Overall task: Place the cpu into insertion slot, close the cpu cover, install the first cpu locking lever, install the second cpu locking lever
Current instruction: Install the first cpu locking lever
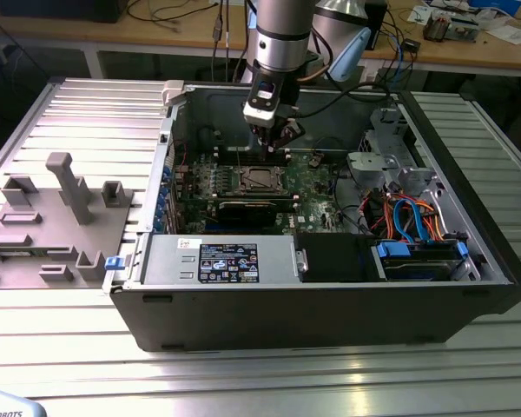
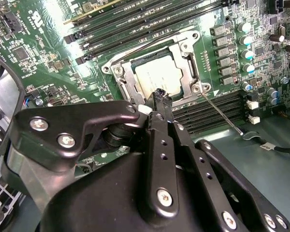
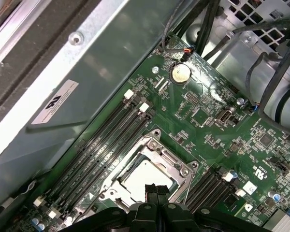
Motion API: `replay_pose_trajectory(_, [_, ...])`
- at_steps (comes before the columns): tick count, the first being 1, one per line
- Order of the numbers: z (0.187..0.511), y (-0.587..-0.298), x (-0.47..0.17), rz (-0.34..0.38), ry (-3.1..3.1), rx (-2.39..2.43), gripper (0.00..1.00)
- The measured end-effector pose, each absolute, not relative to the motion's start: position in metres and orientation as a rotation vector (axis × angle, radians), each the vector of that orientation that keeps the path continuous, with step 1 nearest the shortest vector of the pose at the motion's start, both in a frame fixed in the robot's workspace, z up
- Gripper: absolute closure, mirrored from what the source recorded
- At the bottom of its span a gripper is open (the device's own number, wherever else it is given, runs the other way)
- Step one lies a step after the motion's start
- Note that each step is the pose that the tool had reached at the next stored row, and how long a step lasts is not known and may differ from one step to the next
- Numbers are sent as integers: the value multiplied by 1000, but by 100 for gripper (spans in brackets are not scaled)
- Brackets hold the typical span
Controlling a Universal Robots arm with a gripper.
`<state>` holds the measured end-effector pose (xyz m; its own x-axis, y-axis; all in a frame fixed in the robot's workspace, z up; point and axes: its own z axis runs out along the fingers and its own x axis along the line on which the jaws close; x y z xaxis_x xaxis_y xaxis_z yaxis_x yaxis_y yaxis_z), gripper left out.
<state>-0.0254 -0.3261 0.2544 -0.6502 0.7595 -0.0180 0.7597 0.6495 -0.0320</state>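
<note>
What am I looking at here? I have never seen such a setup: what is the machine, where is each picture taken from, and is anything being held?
This is one robot arm reaching down into an open computer case that lies on a ribbed metal table. The exterior view comes from a camera off the arm. Both wrist views ride on the arm and look at the green circuit board. The end effector has its two black fingers pressed together with nothing visible between them, and it hangs close over the cpu. The cpu cover frames that chip. A thin lever rod sticks out beside it. Grey holder blocks stand on the table at the exterior view's left.
</note>
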Motion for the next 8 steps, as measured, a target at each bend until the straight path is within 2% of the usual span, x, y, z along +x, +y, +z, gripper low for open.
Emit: replay_pose_trajectory(8, [254, -326, -25, -57, 2865, 1279, 89])
